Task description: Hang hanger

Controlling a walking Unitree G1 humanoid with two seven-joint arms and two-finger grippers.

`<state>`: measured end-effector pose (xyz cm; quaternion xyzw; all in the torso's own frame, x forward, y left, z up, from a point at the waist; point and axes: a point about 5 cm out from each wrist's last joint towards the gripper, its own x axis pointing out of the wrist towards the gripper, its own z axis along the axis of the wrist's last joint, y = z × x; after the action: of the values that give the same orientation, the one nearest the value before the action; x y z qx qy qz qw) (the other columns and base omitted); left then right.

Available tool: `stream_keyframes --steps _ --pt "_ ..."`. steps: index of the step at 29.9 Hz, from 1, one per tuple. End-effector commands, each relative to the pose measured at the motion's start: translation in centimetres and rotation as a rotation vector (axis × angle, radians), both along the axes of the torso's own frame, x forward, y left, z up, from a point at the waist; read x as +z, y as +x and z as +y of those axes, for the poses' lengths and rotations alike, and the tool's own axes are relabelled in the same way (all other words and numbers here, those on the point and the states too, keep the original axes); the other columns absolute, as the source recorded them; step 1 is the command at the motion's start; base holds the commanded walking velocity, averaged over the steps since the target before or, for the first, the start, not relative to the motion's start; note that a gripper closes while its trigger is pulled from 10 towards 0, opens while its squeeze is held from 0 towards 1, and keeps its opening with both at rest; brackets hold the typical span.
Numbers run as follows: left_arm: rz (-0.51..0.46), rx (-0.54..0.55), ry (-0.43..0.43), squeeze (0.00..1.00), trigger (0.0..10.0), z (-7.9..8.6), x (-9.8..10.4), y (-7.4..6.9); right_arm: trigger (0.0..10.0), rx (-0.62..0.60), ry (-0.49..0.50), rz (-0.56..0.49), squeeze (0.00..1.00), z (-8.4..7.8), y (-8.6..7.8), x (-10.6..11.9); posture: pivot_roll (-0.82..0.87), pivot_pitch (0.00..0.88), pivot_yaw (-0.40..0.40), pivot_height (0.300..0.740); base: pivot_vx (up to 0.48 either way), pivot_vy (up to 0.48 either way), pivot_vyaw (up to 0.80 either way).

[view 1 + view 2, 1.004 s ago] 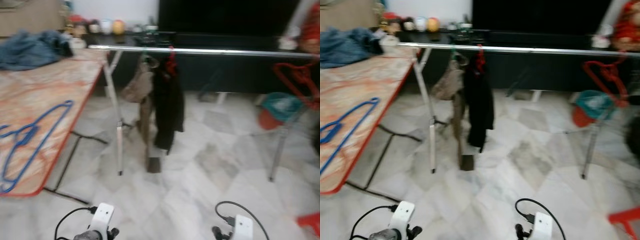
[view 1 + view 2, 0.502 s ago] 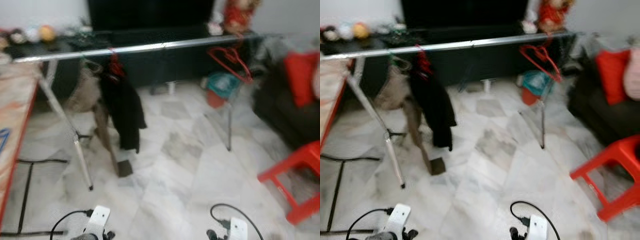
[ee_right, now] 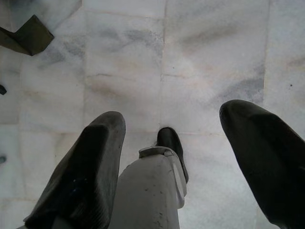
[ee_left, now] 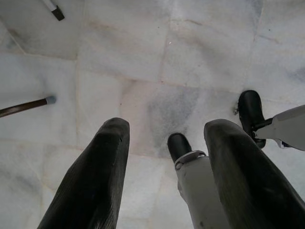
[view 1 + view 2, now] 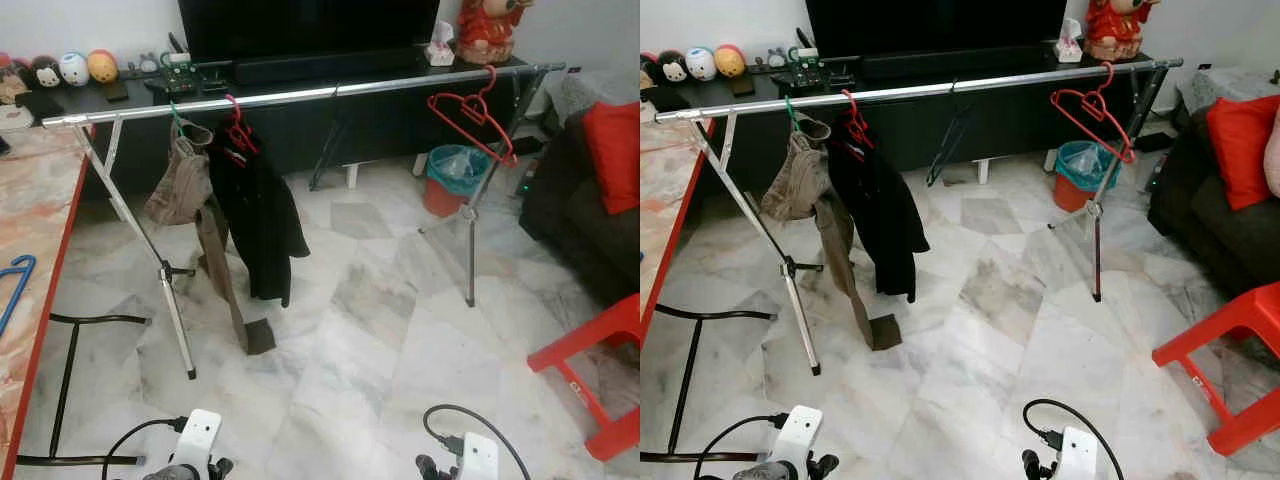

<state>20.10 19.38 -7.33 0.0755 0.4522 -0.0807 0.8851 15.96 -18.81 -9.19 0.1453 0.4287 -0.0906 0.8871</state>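
Note:
A long silver clothes rail (image 5: 330,92) stands across the room in front of me. An empty red hanger (image 5: 468,108) hangs near its right end. A black jacket (image 5: 258,215) on another red hanger and a khaki garment (image 5: 183,185) hang toward its left end. A blue hanger (image 5: 14,288) lies on the orange-edged table (image 5: 35,330) at far left. Both arms hang low at my sides. My left gripper (image 4: 169,125) is open over the marble floor with nothing in it. My right gripper (image 3: 174,114) is open too, also holding nothing. My feet show below both.
A black TV cabinet (image 5: 300,120) runs behind the rail. A teal bin (image 5: 455,172) sits under the rail's right end. A dark sofa with a red cushion (image 5: 612,140) and a red stool (image 5: 600,365) stand at right. Open marble floor lies between me and the rail.
The camera has swung to the right and the picture has sharpened. The table slid to the left edge; the sofa and red stool came into view. Both arms still hang low.

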Motion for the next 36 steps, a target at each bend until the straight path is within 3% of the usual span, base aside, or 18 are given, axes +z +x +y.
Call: stream_keyframes --steps 1,6,15,31,36 --pt "0.014 -0.007 0.016 0.0 10.0 0.2 -0.15 -0.29 10.0 -0.008 -0.002 0.011 0.0 -0.2 -0.34 -0.12 -0.07 0.038 -0.003 0.74 0.0 0.0 0.0" --pt "-0.001 0.001 0.022 0.0 10.0 0.23 -0.08 -0.2 10.0 0.0 -0.006 0.013 0.0 -0.18 -0.36 -0.13 -0.07 0.037 -0.004 0.74 0.0 -0.112 0.0" --pt "0.006 -0.007 0.026 0.0 10.0 0.24 -0.11 -0.24 10.0 0.018 -0.016 0.014 0.0 -0.1 -0.3 -0.12 -0.07 0.037 -0.004 0.74 0.0 -0.466 0.0" --pt "0.003 0.03 0.017 0.0 10.0 0.26 -0.16 -0.31 10.0 0.015 -0.019 0.008 0.0 -0.19 -0.29 -0.09 -0.07 0.036 -0.004 0.74 0.0 0.0 0.0" --pt "0.003 0.032 0.019 0.0 10.0 0.28 -0.16 -0.31 10.0 0.0 -0.014 0.0 0.0 -0.23 -0.21 -0.04 -0.07 0.035 -0.005 0.74 0.0 0.0 0.8"
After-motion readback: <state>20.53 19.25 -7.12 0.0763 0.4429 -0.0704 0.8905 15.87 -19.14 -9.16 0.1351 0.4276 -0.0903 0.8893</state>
